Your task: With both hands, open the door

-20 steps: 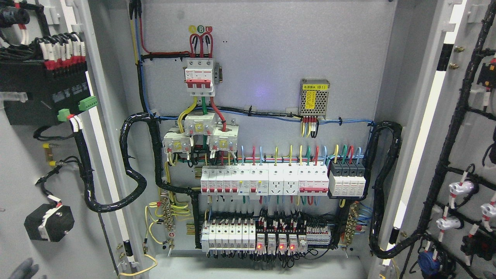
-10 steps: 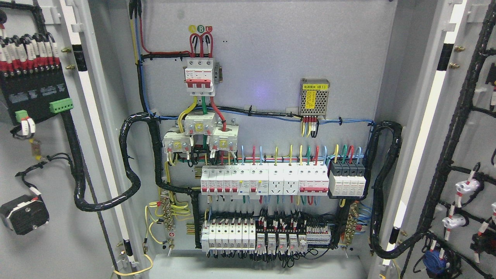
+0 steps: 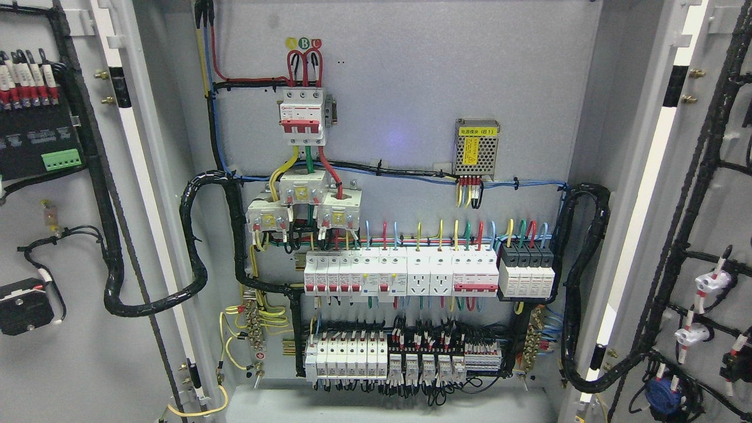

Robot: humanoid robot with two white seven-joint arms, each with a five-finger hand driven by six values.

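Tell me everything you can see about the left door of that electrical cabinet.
The left door is swung wide open, so its grey, metal-looking inner face shows at the picture's left. A white strip with black patches runs down the cabinet frame beside it. Mounted on the door are a black box with a green connector and red-and-white wire ends above, plus a smaller black part lower down. A thick black cable bundle hangs down the door and loops across into the cabinet. No hand touches it.

doors: 2 open; power supply: 1; current transformers: 3; black surge modules: 4
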